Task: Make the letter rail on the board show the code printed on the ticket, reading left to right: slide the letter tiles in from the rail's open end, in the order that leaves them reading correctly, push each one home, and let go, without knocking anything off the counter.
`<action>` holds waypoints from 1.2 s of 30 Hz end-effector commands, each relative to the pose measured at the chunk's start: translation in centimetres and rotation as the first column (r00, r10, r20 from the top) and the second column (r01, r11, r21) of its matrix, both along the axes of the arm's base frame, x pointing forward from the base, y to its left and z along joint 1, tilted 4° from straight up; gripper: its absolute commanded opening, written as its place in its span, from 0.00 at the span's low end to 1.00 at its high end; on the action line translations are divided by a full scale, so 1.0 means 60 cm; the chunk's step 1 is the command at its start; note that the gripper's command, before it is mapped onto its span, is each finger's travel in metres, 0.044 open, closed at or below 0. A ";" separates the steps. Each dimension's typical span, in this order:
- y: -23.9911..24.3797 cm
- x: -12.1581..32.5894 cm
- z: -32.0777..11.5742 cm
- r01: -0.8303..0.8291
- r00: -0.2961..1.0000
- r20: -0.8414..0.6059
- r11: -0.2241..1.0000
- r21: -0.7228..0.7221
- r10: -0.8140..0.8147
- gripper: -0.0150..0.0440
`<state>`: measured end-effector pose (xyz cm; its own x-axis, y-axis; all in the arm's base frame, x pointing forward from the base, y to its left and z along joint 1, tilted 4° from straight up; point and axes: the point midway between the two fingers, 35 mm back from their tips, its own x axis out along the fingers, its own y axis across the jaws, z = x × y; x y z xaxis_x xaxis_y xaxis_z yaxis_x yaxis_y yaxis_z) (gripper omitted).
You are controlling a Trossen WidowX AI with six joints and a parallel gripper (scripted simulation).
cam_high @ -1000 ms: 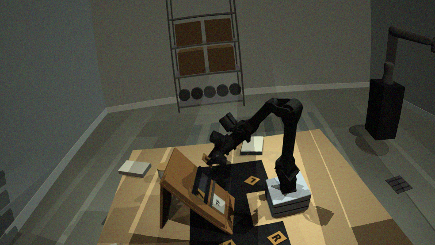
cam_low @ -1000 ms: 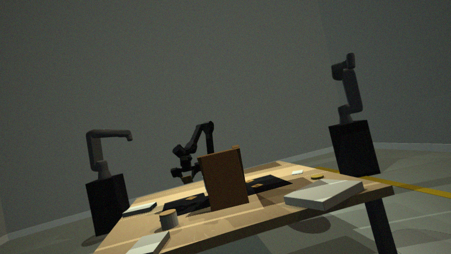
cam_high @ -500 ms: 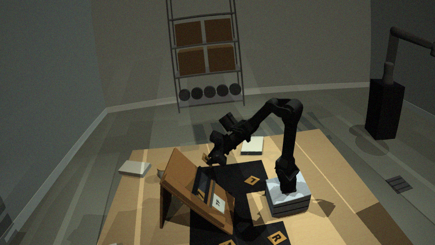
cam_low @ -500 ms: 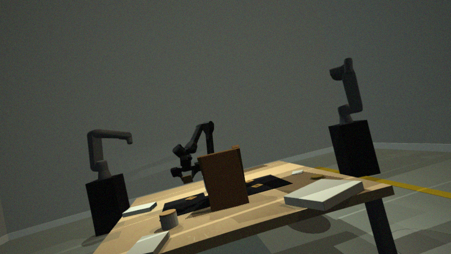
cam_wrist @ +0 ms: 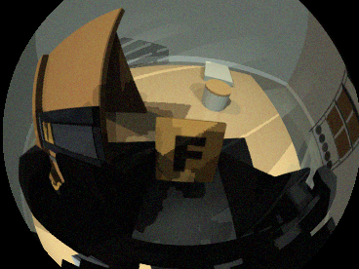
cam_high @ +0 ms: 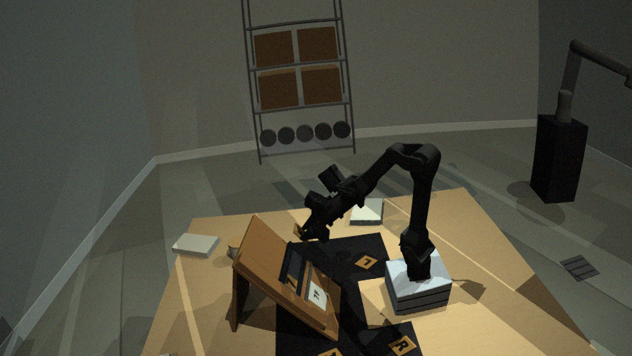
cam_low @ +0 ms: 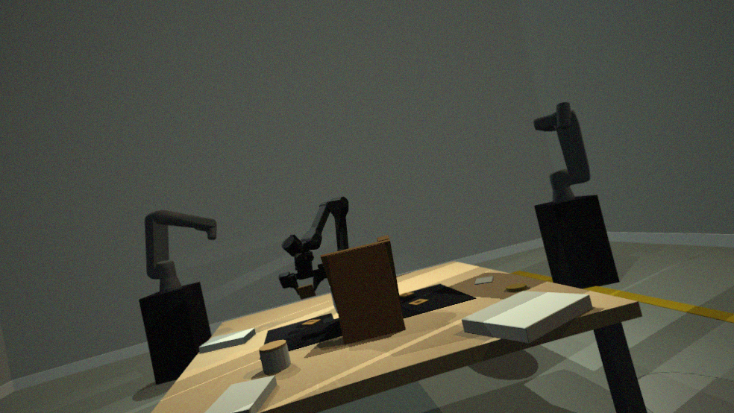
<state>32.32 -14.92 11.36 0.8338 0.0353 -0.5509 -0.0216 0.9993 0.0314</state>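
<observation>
The slanted board (cam_high: 263,245) (cam_low: 364,297) (cam_wrist: 78,73) carries a dark letter rail (cam_high: 285,263) (cam_wrist: 99,141) and the white ticket (cam_high: 316,296), which reads 7F. A tile marked 7 (cam_high: 291,282) sits in the rail at the end away from my gripper. My gripper (cam_high: 306,233) (cam_low: 306,287) (cam_wrist: 187,154) is shut on the F tile (cam_high: 298,229) (cam_low: 306,291) (cam_wrist: 207,171), its letter upright in the wrist view. It holds the tile in the air beside the other end of the rail, apart from it. The fingertips are dark and hard to make out.
A loose tile (cam_high: 366,262) (cam_low: 311,322) and an R tile (cam_high: 401,345) lie on dark mats. Another tile (cam_high: 331,352) is cut off by the frame. A round tin (cam_high: 234,249) (cam_low: 274,357) (cam_wrist: 217,97) and white boxes (cam_high: 195,245) (cam_high: 367,211) (cam_low: 529,312) stand on the counter.
</observation>
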 end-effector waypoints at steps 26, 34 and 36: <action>0.023 0.000 0.008 0.005 1.000 0.006 1.000 -0.003 -0.005 0.25; 0.029 0.000 0.009 0.005 1.000 0.006 1.000 -0.003 -0.005 0.25; 0.031 0.000 0.009 0.005 1.000 0.006 1.000 -0.003 -0.005 0.25</action>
